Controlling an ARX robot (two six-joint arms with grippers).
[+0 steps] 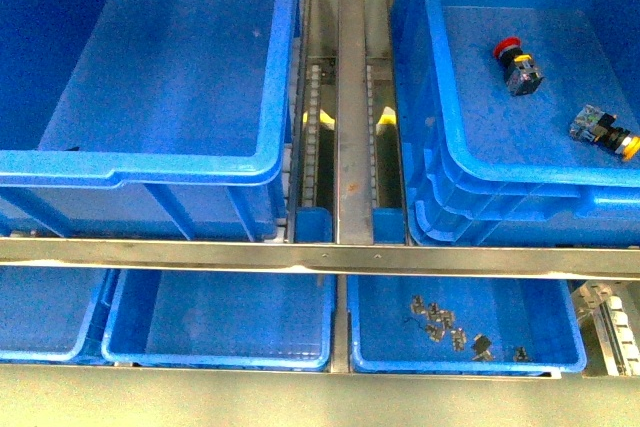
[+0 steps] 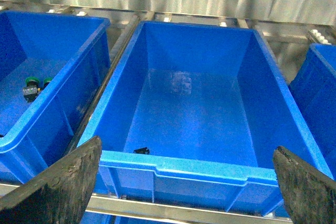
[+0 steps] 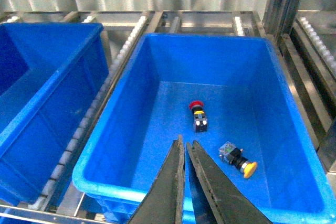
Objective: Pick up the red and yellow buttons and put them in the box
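A red button (image 1: 514, 60) and a yellow button (image 1: 605, 131) lie on the floor of the right-hand blue crate (image 1: 470, 162), well apart from each other, the red one farther back and the yellow one nearer and close to the right wall. Both rest on their sides, the mushroom caps sticking out from blocky black-and-grey bodies. The right wrist view shows the same pair, the red button (image 3: 198, 115) and the yellow button (image 3: 239, 159), with the right gripper (image 3: 185, 150) poised above the near rim, its two fingers pressed nearly together and holding nothing. The left gripper (image 2: 186, 182) hangs over the other large crate (image 2: 173, 169), its fingers spread wide and empty; that crate looks empty but for a small dark scrap near its front wall. These buttons are probably light, rigid plastic parts, not fragile, though the domed caps look smooth and rounded and would likely slip out of a pinch. The squarer body should offer flat opposing faces, so the sounder hold is across the block, not on the cap. Because each lies tilted on a slick floor, it may skate or roll when touched, so the fingers would need to open first and straddle the body squarely. A farther left crate (image 2: 31, 124) holds green-capped buttons (image 2: 34, 83), which are not wanted.
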